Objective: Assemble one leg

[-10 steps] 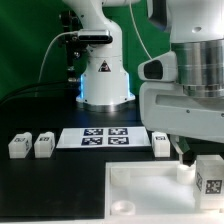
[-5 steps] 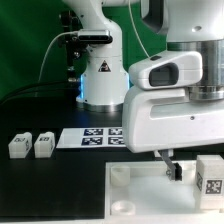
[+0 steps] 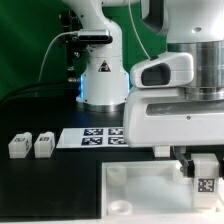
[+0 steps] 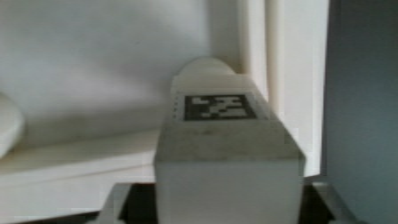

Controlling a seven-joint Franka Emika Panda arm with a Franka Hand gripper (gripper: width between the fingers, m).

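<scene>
- Over at 9 o'clock in the exterior view, two spare leg blocks (image 3: 18,146) (image 3: 43,146) sit side by side on the black tabletop (image 3: 55,185), tags facing up, just beside each other, not touching anything else.
- Next along, around the middle, the marker board (image 3: 88,138) lies flat on the tabletop. Its far end is hidden behind the arm, so only part of the tag pattern shows.
- Behind that, at 12 o'clock, stands the robot base (image 3: 103,75), white with a warning triangle sticker.
- At 5 o'clock is the big white panel (image 3: 135,190), lying flat with a round socket showing near its front corner.
- At about 4 o'clock, the gripper (image 3: 203,166) hangs over the panel with its jaws clamped on the leg (image 3: 206,177), which stands upright, tag facing the camera.
- The wrist view backs that up: the leg (image 4: 222,140) fills the frame between the dark jaws, tag on its face, panel surface below. Can't tell whether the leg's lower end touches the panel.
</scene>
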